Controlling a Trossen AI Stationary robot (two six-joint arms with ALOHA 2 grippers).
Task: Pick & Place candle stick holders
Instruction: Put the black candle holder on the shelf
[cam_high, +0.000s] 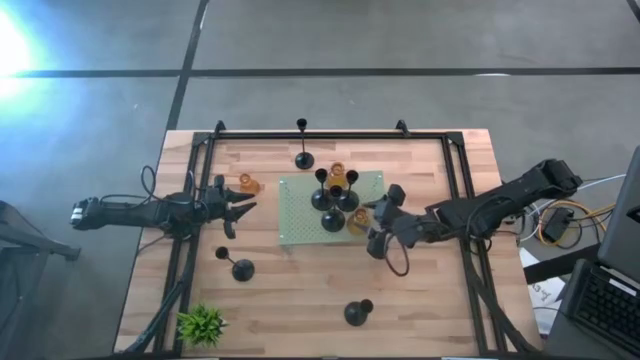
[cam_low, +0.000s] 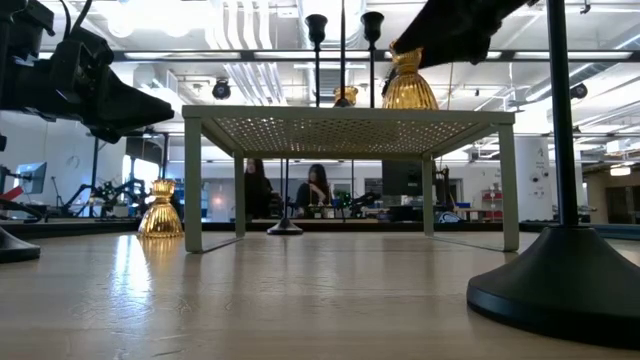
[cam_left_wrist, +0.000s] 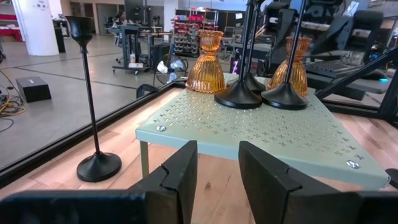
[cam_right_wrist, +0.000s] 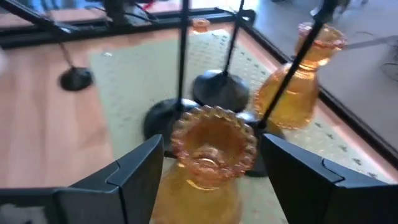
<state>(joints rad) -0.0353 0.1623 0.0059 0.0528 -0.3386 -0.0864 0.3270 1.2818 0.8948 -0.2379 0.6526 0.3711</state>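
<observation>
Right gripper (cam_right_wrist: 211, 168) straddles an amber holder (cam_right_wrist: 208, 155) at the pale green mat's (cam_high: 300, 215) right edge, fingers at its sides, opening to let go of it. Three black holders (cam_high: 333, 200) and another amber one (cam_high: 338, 177) stand on the mat. Left gripper (cam_left_wrist: 217, 180) released, idle near an amber holder (cam_high: 247, 184) on the desk (cam_high: 300, 290).

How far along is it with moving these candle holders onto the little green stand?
Roughly halfway. Three black holders and one amber holder already stand on the green stand. The right gripper is at the stand's edge with a second amber one between its jaws. Left on the table: an amber holder by the open left gripper and three black ones, such as this.
</observation>
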